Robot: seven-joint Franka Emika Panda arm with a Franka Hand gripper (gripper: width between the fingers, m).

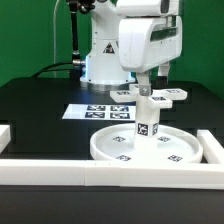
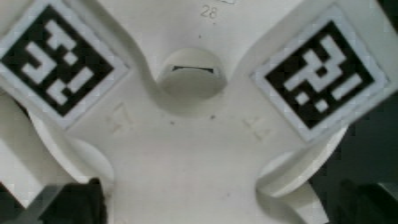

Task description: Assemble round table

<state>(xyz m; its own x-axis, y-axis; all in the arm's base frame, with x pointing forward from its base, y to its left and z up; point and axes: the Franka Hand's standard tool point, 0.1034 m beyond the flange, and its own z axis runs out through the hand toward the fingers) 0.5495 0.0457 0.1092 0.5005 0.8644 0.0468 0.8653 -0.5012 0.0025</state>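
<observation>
The large round disc (image 1: 118,148) lies flat near the front of the black table. The short thick leg (image 1: 147,124) stands upright on its middle, a tag on its side. On top of the leg sits the cross-shaped foot (image 1: 160,97), its tagged arms spread out. My gripper (image 1: 146,90) hangs straight over the foot, open, its fingers reaching down around the foot's hub and gripping nothing. The wrist view is filled by the foot (image 2: 187,130): two tagged arms (image 2: 63,60) and a rounded notch between them.
The marker board (image 1: 92,112) lies flat behind the disc. White border rails run along the table's front (image 1: 90,170), at the exterior view's left (image 1: 6,135) and right (image 1: 212,146). The arm's white base (image 1: 100,65) stands at the back.
</observation>
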